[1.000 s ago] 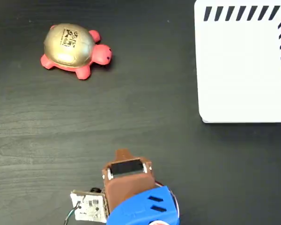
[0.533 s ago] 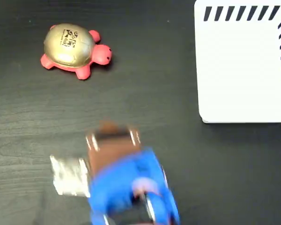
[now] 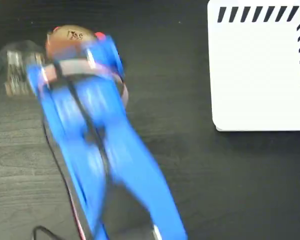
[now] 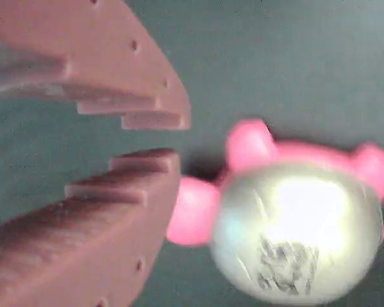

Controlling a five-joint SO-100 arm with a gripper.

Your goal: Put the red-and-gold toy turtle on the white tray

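The red-and-gold toy turtle fills the right of the wrist view, its gold shell with the black mark facing the camera and a red foot close to my fingertips. My gripper is to the left of the turtle, open by a narrow gap with nothing between its brown fingers. In the fixed view my blurred blue arm reaches to the upper left and covers most of the turtle; only the shell top shows. The white tray lies at the upper right, far from the gripper.
The dark wood-grain table lies between the turtle and the tray. A small circuit board rides on the arm's left side. A black cable trails at the lower left.
My arm has swung fast from the bottom centre up and left, and now stands over the turtle. The turtle and the tray have not moved.
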